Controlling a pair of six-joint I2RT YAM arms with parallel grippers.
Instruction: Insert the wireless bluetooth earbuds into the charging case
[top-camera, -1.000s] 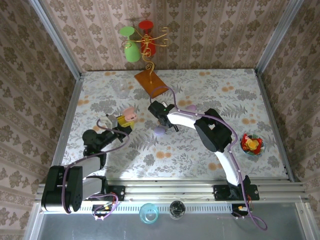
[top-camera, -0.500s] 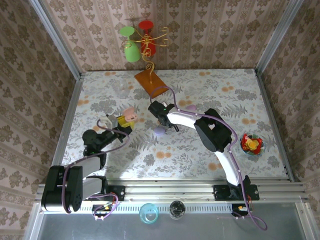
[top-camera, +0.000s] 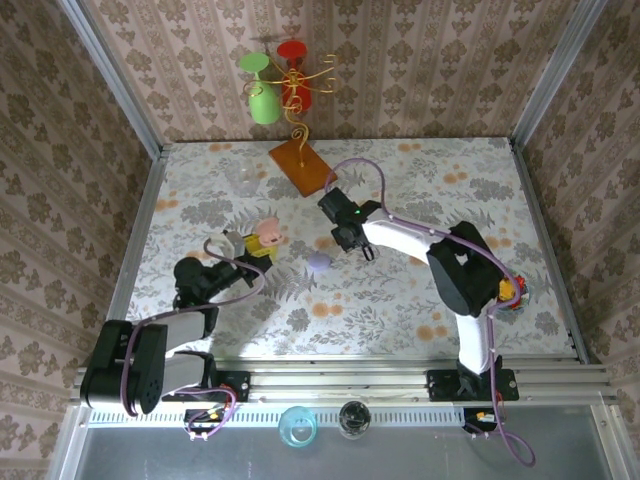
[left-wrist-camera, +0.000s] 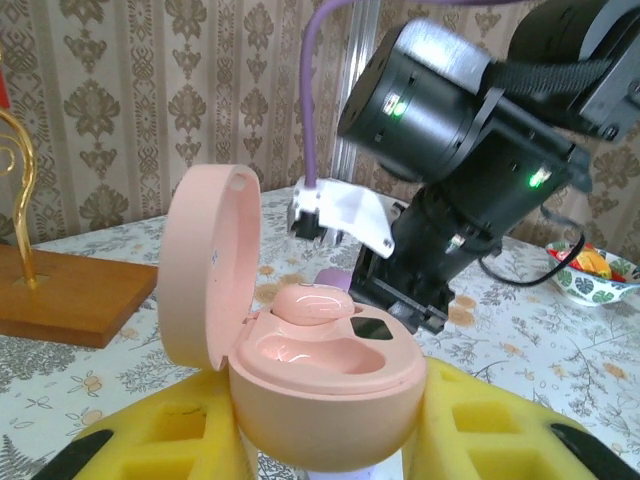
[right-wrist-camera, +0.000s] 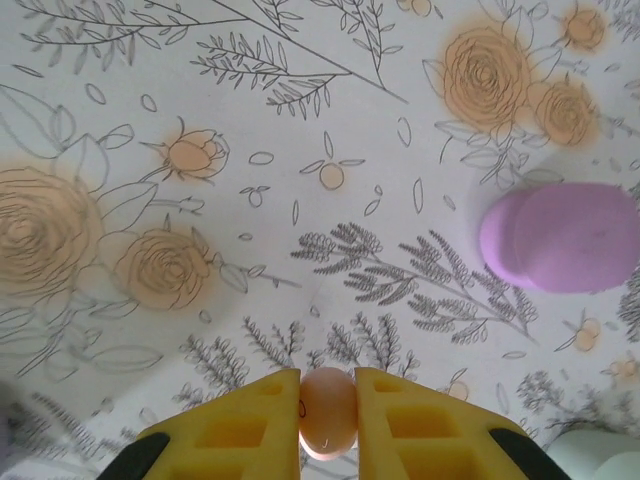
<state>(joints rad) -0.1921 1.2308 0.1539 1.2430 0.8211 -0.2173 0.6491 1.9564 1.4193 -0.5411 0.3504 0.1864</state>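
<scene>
- The left gripper (left-wrist-camera: 330, 425) is clamping its yellow fingers (left-wrist-camera: 500, 425) on either side of the pink charging case (left-wrist-camera: 320, 375), which is sitting upright between them with its lid swung open to the left.
- One seated earbud (left-wrist-camera: 310, 300), pink like the case, is resting in a well of the open case; the second well is empty.
- In the overhead view, the left gripper (top-camera: 256, 242) is holding the pink charging case (top-camera: 266, 232) above the left-centre of the floral table (top-camera: 400, 300).
- The right gripper (right-wrist-camera: 328, 388) is pinching a pink earbud (right-wrist-camera: 328, 412) between its yellow fingers (right-wrist-camera: 400, 420), hanging above the tablecloth.
- Seen from overhead, the right gripper (top-camera: 347, 236) is hovering near the middle of the table, to the right of the pink case and apart from it.
- A closed lilac case (right-wrist-camera: 560, 238) is lying on the cloth to the right of the pinched earbud; overhead it is sitting between the two grippers.
- A wooden stand (top-camera: 300, 165) is standing at the far side of the table.
- A patterned bowl (left-wrist-camera: 590, 278) is sitting near the right edge.
</scene>
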